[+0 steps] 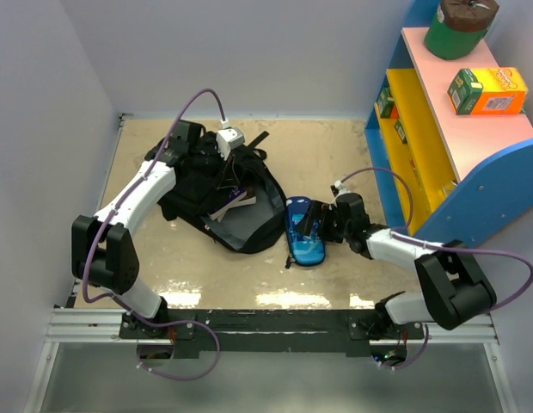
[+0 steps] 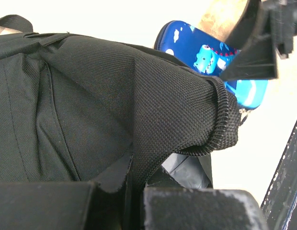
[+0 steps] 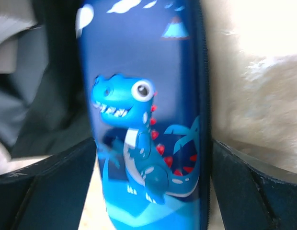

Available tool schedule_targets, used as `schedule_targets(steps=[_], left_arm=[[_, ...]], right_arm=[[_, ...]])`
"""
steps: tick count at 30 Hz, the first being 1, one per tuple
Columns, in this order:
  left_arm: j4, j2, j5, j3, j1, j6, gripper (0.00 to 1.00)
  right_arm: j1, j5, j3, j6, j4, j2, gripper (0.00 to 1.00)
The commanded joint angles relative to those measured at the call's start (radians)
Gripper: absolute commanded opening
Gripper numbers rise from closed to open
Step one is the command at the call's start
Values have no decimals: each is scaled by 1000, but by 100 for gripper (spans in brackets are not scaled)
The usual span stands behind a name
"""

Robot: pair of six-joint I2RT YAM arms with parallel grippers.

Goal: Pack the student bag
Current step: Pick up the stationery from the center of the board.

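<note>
The top view looks steeply down from above and behind the arm bases (image 1: 155, 331) at 6 o'clock, taking in the whole bench (image 1: 318, 146) and the shelf (image 1: 473, 95) at 2 o'clock. The left wrist view sits pressed close to the bag (image 2: 91, 96) and faces across it to the case (image 2: 211, 52) at 1 o'clock. The right wrist view looks down on that case from very near, between its own fingers (image 3: 48, 187); all three views share the bag and case.

Beige table (image 1: 335, 155), white walls (image 1: 249, 52), bright shelf (image 1: 473, 129).
Walls stand at the table's left and back; glare lies along its near edge, by a metal rail (image 1: 86, 325). The shelf, blue with yellow and pink boards, stands at right, bearing a green-orange box (image 1: 487, 91) and a green tub (image 1: 460, 27).
</note>
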Motion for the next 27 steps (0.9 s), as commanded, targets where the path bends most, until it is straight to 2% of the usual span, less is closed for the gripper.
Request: schedule_targets(steps=[1,7,13,16,21,25,27], left_arm=[[29,-37,67,17,-16,-38,4],[38,-34,61,17,-25,-53,4],[38,-30,55,10,-33,-50,4],[38,-29,54,7,-38,-50,3],[38,-29,54,11,-41,-53,4],[35,-29,51,13,-42,-53,4],[32,-29,51,14,-44,-50,4]], right_arm=[[-3,-208,-124,83,231,-54,98],[-3,-311,-164,159,418,-86,97],[-1,-262,-213,234,581,-146,81],[9,-247,-223,274,657,-120,80],[103,-188,-174,258,696,27,82],[167,-138,-67,238,663,138,82],[180,-103,-20,219,592,162,74]])
